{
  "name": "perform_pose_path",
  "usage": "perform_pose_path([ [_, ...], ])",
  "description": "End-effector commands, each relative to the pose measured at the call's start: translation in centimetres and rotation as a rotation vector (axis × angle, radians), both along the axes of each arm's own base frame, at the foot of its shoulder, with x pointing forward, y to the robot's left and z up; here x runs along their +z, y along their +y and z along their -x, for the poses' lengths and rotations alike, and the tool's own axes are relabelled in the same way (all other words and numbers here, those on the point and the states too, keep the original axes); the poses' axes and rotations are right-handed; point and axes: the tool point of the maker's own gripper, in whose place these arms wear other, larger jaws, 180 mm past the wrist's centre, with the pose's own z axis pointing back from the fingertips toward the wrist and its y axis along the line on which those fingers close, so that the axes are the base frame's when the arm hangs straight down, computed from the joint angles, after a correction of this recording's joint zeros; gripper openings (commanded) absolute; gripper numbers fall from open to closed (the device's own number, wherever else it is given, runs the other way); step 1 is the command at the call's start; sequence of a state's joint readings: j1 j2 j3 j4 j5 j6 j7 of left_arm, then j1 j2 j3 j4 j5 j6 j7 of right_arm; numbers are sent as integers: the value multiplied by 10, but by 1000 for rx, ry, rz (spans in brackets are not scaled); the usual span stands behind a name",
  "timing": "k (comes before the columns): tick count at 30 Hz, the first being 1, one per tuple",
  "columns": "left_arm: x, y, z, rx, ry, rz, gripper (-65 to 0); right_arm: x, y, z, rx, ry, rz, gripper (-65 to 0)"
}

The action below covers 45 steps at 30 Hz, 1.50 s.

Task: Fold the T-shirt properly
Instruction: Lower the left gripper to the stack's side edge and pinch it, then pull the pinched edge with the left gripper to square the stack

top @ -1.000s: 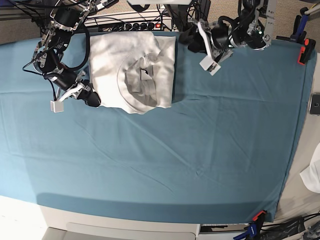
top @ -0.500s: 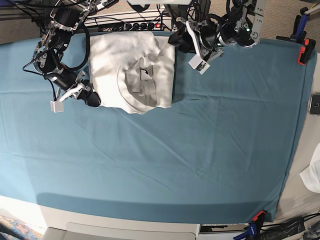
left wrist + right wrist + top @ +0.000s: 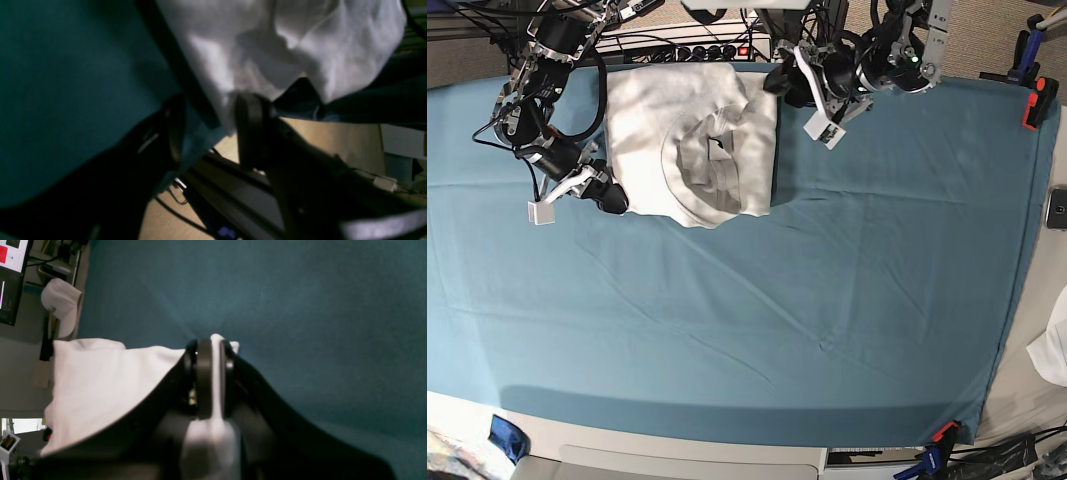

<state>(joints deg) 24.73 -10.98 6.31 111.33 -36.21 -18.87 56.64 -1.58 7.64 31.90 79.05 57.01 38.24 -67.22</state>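
Note:
The white T-shirt [image 3: 689, 140] lies folded into a rough rectangle at the back of the teal-blue cloth [image 3: 757, 300], collar part on top. My right gripper [image 3: 615, 200] is at its front left corner; in the right wrist view the gripper [image 3: 215, 353] is shut with white T-shirt [image 3: 100, 380] fabric pinched between the jaws. My left gripper [image 3: 777, 85] is at the shirt's back right corner. In the left wrist view this gripper [image 3: 210, 133] has its jaws apart, with the T-shirt [image 3: 267, 43] edge and some teal cloth between them.
A power strip [image 3: 707, 50] and cables run behind the shirt. Orange clamps [image 3: 1037, 100] hold the cloth at the right corners. A phone [image 3: 1057, 208] and a small white fabric scrap [image 3: 1055, 350] sit past the right edge.
My left arm has moved slightly at the shirt's back right corner. My right arm and the shirt have not moved.

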Motion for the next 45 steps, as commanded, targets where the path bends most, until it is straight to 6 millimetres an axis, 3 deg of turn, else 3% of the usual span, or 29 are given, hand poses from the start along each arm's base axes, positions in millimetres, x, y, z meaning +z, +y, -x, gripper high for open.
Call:
perform_pose_path([
  [1, 8, -3, -5, 8, -26, 31, -383, 16, -5, -10, -7, -61, 3, -650],
  [7, 15, -17, -2, 0, -15, 87, -383, 16, -5, -10, -8, -63, 3, -650],
  [13, 16, -40, 13, -85, -19, 89, -386, 16, -5, -10, -8, -63, 3, -650],
  [19, 16, -41, 4, -89, -45, 53, -575, 16, -5, -10, -8, -62, 3, -650],
  [24, 18, -41, -3, -91, -65, 48, -601, 15, -5, -10, -8, -62, 4, -650],
  [26, 17, -41, -2, -93, -63, 46, -650, 15, -5, -10, -8, -60, 6, -650],
  [31, 12, -35, -5, -98, -78, 1, -650, 16, -7, -10, -13, -63, 8, -650],
  [39, 8, -24, -17, -69, -110, -65, -650, 22, -41, -5, -117, -86, 19, -650],
  [45, 17, -23, -41, -44, -177, -69, -650, 17, -35, 1, -96, -62, 6, -650],
])
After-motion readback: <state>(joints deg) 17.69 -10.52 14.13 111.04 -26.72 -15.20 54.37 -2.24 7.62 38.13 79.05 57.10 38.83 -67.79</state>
